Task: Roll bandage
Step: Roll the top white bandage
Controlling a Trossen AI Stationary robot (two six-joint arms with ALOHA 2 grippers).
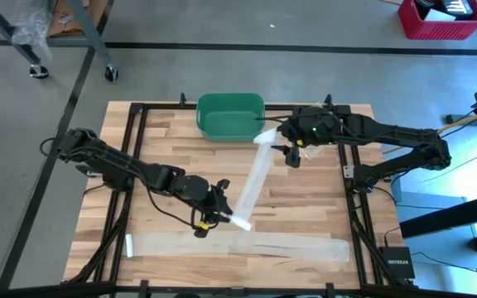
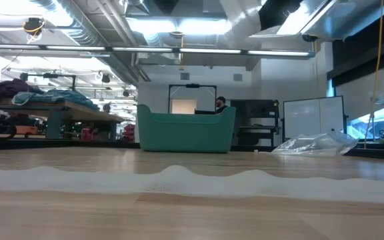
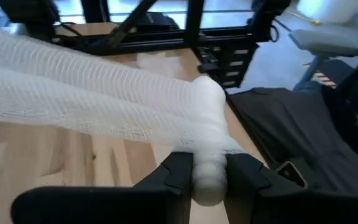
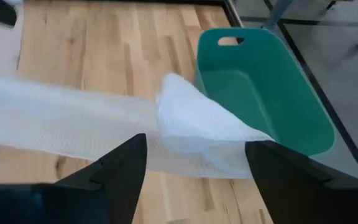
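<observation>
Rolled bandage end (image 3: 208,177) half-hidden between left gripper (image 3: 209,169) fingers

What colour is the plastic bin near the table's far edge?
The plastic bin is green; the right wrist view shows it best.

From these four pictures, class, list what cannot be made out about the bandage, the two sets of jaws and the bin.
- Bandage: its far end is crumpled in the right wrist view; whether it touches the right gripper is unclear.
- Left gripper: closed on the bandage roll; the roll's lower part is hidden between its fingers.
- Green bin: its inside is hidden by its wall in the low view.
- Left arm: absent from the low view.
</observation>
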